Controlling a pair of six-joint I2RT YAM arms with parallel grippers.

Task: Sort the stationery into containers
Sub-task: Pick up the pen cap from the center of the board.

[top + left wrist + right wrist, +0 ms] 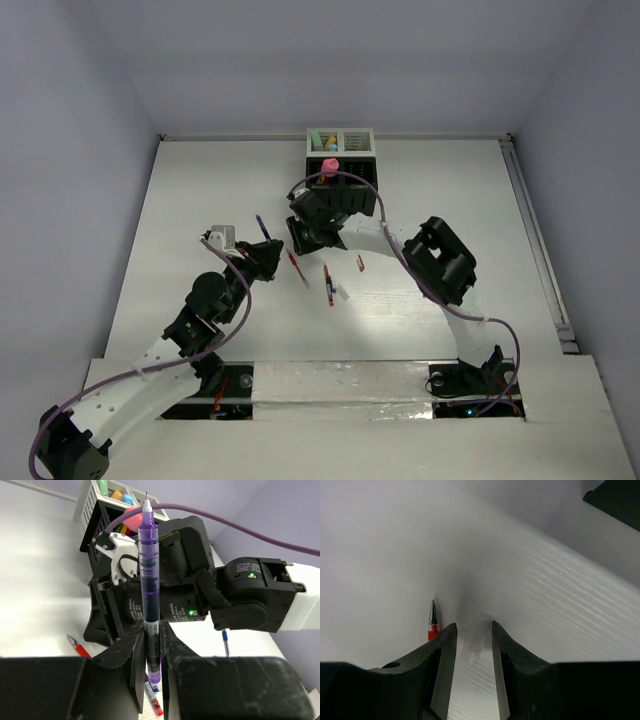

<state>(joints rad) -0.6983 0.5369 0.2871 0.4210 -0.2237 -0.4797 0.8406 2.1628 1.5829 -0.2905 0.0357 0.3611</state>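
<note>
My left gripper (264, 257) is shut on a purple pen (263, 228) and holds it above the table, tip up; the left wrist view shows the pen (149, 575) upright between the fingers (131, 655). My right gripper (470, 627) is open, low over the table. A small clear-white bit (476, 645) lies between its jaws, and a red pen (433, 624) lies just left of them. The black and white containers (340, 150) stand at the back centre with chunky markers in them, a pink marker (329, 165) in the black one.
More pens lie mid-table: a red pen (293, 265), a red and blue pair (328, 285), a short red piece (360, 263) and a white bit (343, 293). The right arm's wrist (328, 205) sits between my left gripper and the containers (95, 517).
</note>
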